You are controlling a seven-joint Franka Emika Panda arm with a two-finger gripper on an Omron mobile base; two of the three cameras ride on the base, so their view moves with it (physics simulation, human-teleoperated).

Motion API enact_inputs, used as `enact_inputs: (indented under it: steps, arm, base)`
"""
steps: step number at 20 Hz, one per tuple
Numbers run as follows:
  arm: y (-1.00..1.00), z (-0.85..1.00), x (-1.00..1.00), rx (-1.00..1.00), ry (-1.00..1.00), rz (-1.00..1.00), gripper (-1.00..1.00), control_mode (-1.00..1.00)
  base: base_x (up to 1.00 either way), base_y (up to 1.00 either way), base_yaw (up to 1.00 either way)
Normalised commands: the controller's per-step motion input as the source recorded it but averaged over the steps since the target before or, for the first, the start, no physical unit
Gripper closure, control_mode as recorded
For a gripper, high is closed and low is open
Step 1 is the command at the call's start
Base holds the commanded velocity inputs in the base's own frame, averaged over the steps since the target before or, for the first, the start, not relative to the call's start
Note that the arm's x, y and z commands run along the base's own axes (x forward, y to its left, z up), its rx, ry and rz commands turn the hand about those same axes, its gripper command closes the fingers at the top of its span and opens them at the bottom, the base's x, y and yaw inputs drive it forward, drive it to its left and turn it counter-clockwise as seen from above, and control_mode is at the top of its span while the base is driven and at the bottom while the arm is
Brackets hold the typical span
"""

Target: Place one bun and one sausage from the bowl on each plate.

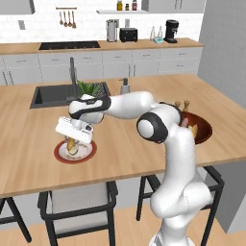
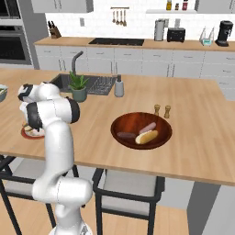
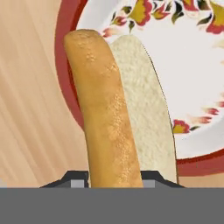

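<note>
The bun sits clamped between the claw's fingertips, its long axis running straight out from them. It hangs just over the red-rimmed plate near the counter's front edge.

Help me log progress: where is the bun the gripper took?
The bun sits in the shut gripper just above the red-rimmed plate, left of the bowl.

Lighting is bright, even and diffuse in all views; no single source is evident. Shadows are soft and faint on the light wooden countertop. The glossy reddish-brown wide bowl carries mild sheen. Rendering is slightly soft and pixelated; the hand view's close-up is coarse.
</note>
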Motion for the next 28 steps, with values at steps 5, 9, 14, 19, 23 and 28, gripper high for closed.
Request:
enact_inputs:
  steps: [5,9,14,19,23,28]
  arm:
    - [0.31,-0.56,0.51,-0.03,0.16,-0.09,1.0,-1.0]
    - [0.05,-0.37,0.29,-0.02,0.03,-0.04,-1.0,-1.0]
    - [-0.33,-0.33,0.01,0.0,-0.1,0.0,-1.0,-1.0]
    - [-0.63,-0.32,-0.15,0.0,-0.09,0.0,-1.0,-1.0]
    - [-0.69,-0.69,-0.19,0.02,-0.02,0.0,-1.0,-1.0]
    - [-0.74,-0.13,-0.61,0.01,-0.13,0.0,-1.0,-1.0]
  base:
    - [0.0,0.0,0.0]
    - [0.0,0.0,0.0]
    - [0.0,0.0,0.0]
    - [0.0,0.0,0.0]
    - [0.0,0.0,0.0]
    - [0.0,0.0,0.0]
